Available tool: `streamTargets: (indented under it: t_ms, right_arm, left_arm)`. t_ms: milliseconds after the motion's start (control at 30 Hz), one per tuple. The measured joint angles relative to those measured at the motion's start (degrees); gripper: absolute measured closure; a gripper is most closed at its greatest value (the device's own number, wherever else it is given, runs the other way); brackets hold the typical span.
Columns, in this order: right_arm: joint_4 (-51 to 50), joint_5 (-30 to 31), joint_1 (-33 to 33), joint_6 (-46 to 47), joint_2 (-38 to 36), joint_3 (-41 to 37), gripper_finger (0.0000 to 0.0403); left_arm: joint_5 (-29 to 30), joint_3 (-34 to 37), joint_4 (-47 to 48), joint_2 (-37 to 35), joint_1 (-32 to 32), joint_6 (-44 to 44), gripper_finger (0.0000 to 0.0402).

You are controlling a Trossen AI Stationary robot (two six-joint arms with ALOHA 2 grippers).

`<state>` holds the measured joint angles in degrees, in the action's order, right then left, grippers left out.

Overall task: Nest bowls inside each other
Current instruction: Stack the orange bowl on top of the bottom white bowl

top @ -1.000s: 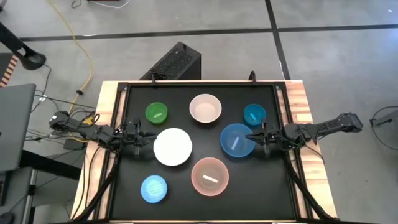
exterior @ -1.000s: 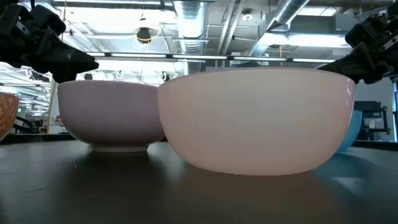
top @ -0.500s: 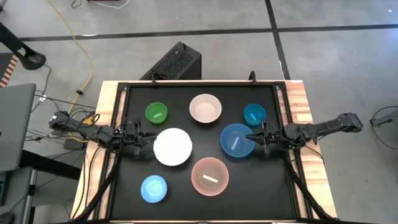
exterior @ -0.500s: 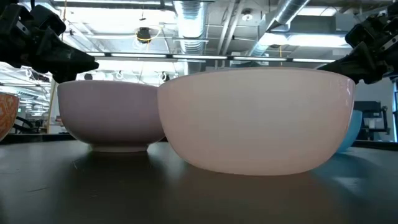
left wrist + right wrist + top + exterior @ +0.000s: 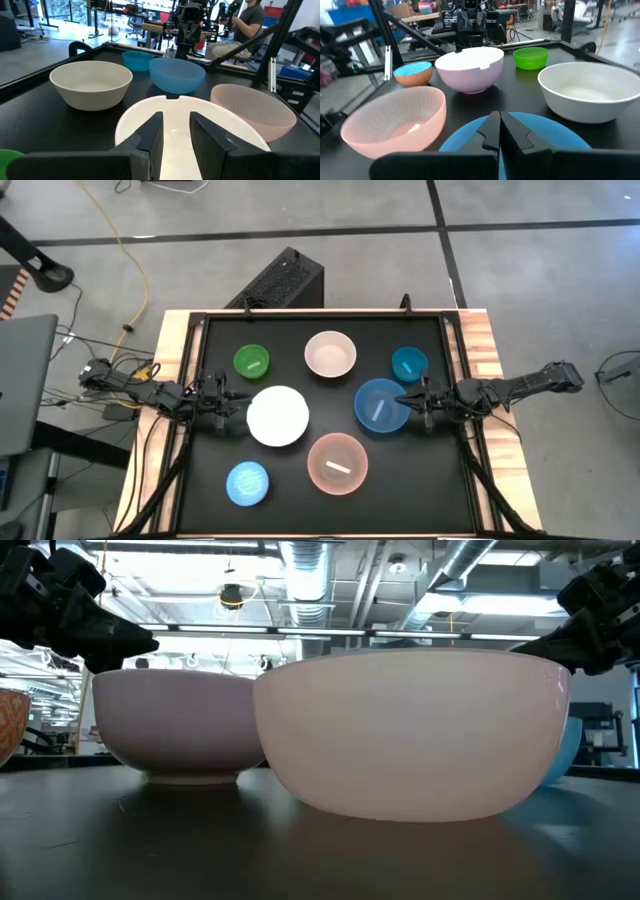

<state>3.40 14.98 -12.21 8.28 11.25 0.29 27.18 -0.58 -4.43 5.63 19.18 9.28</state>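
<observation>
Seven bowls stand apart on their bases on the black table: green, cream, teal, blue, white, pink and light blue. My left gripper points level from the table's left, open, over the white bowl's left rim. In the low view its tips stand a little above that rim. My right gripper points level from the right, shut, at the blue bowl's right rim. My right gripper's shut fingers reach over the blue bowl's right rim, coming level from the table's right. Whether they touch the rim I cannot tell: the pink bowl hides that spot in the low view.
A raised black frame and wooden side strips border the table. A black box stands on the floor past the far edge. A person sits in the room beyond the table.
</observation>
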Motion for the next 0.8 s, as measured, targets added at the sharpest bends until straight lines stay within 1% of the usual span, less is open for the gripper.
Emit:
streamTargets:
  t_ms: [133,267,333,433,533,600,667,733,800]
  right_arm:
    - [0.0,0.0,0.0,-3.5,0.0,0.0,0.0377]
    - [1.1,0.1,0.0,-3.8,0.0,0.0,0.0377]
    - [3.3,0.7,0.0,-5.4,0.0,0.0,0.0377]
    - [9.4,2.1,0.3,-14.4,0.0,0.0,0.0377]
    - [15.7,2.4,2.2,-17.1,0.0,0.1,0.0377]
    - [16.1,2.5,4.2,-17.2,0.0,0.6,0.0377]
    - [16.2,2.5,6.3,-17.3,1.2,1.6,0.0376]
    - [16.3,2.1,8.4,-17.3,3.1,3.1,0.0372]
    - [16.3,1.8,10.0,-17.0,5.9,5.0,0.0364]
  left_arm:
    - [0.3,0.0,0.0,0.0,0.0,-0.7,0.0317]
    - [2.1,0.0,-0.5,0.0,0.0,-3.6,0.0317]
    - [1.7,0.0,-0.5,0.0,0.0,-2.8,0.0317]
    - [1.7,0.0,-2.5,0.0,0.0,-0.7,0.0317]
    - [2.0,0.0,-4.0,0.0,0.0,-0.6,0.0317]
    - [4.7,0.0,-5.7,0.0,0.0,-2.8,0.0317]
    - [9.6,0.0,-7.3,0.0,-0.2,-5.4,0.0317]
    - [14.3,0.0,-8.8,0.0,-0.9,-7.4,0.0317]
    - [16.7,-0.2,-9.7,0.0,-2.1,-9.0,0.0317]
